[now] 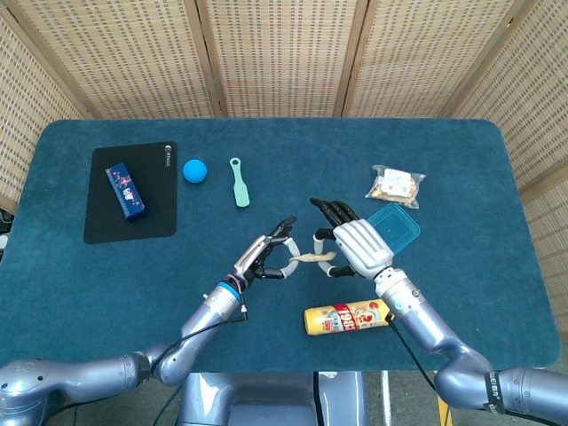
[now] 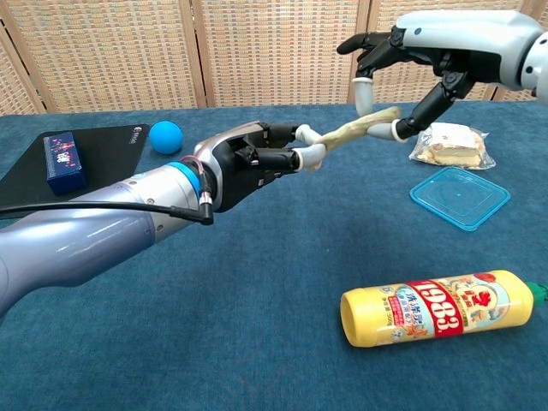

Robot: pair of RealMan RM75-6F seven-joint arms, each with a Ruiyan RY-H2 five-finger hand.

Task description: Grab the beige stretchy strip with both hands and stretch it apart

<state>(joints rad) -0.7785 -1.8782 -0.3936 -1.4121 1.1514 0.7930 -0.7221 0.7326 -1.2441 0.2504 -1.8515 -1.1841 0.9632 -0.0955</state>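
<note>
The beige strip (image 1: 310,257) (image 2: 353,129) hangs in the air between my two hands, above the blue table. My left hand (image 1: 264,256) (image 2: 250,159) pinches its left end between thumb and fingers. My right hand (image 1: 357,245) (image 2: 445,44) is at the strip's right end with its fingers spread. The right thumb touches that end from below, and one fingertip (image 2: 362,92) hovers just above the strip without clearly pressing on it. The strip slopes up from left to right in the chest view.
A yellow bottle (image 1: 346,317) (image 2: 438,308) lies near the front edge below my right hand. A blue lid (image 1: 395,227) (image 2: 460,198) and a snack bag (image 1: 397,185) (image 2: 449,144) lie to the right. Far left are a blue ball (image 1: 194,170), a green spatula (image 1: 239,182) and a black mat (image 1: 151,209) with a blue box (image 1: 125,190).
</note>
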